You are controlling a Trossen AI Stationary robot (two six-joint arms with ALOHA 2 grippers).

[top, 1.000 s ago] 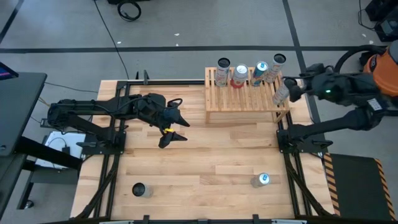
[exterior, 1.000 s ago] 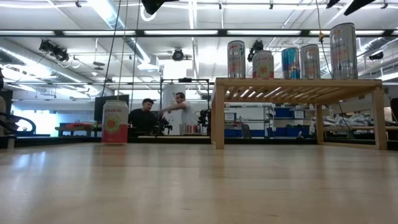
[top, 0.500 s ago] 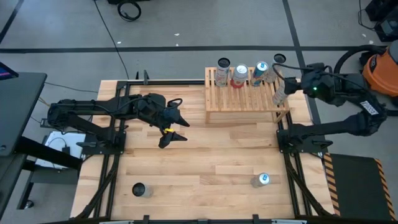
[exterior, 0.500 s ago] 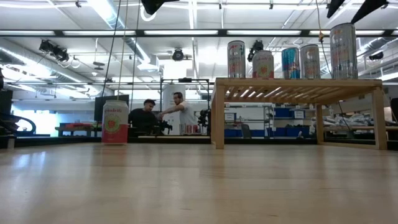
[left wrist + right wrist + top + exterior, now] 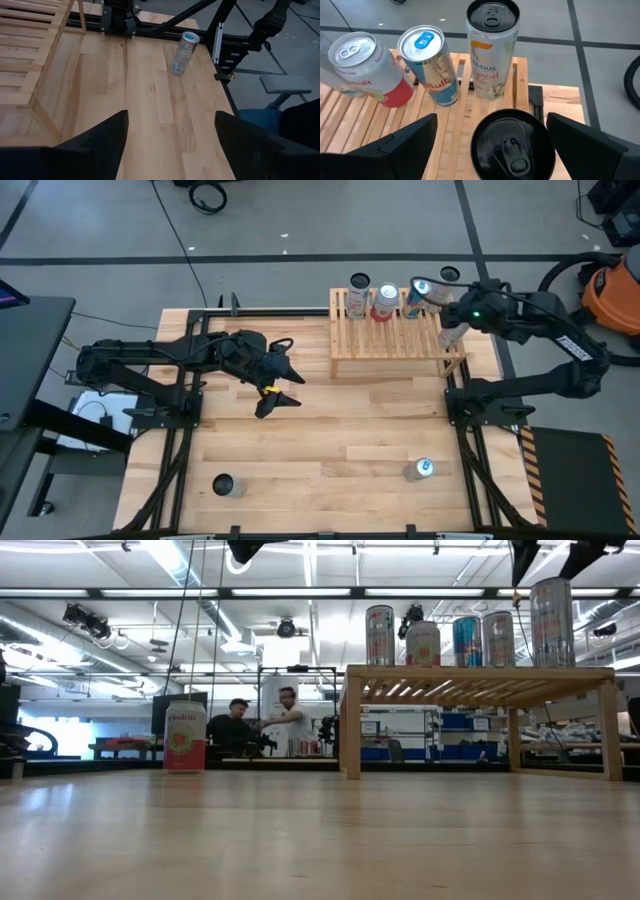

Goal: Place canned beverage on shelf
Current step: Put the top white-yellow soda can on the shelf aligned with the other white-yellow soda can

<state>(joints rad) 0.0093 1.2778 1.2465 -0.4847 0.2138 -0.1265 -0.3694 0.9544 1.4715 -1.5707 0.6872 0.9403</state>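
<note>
The right tool (image 5: 448, 308) is hovering at the upper right of the high view, fingers spread wide, directly above a tall silver can with a black lid (image 5: 513, 144) standing on the near right corner of the low light-wood slatted shelf (image 5: 392, 340). Half a second ago it was sitting further right; it is sliding leftward over the rack, coming down to grip the can, so the work on this can isn't done. Four more cans are lined up along the shelf's far edge, among them a blue and silver one (image 5: 431, 64). The left tool (image 5: 275, 385) is waiting mid-left, half spread and pinching nothing. Two cans are remaining on the wooden bench (image 5: 330, 460): a blue-topped one (image 5: 420, 470) lower right, a dark-topped one (image 5: 224, 485) lower left
</note>
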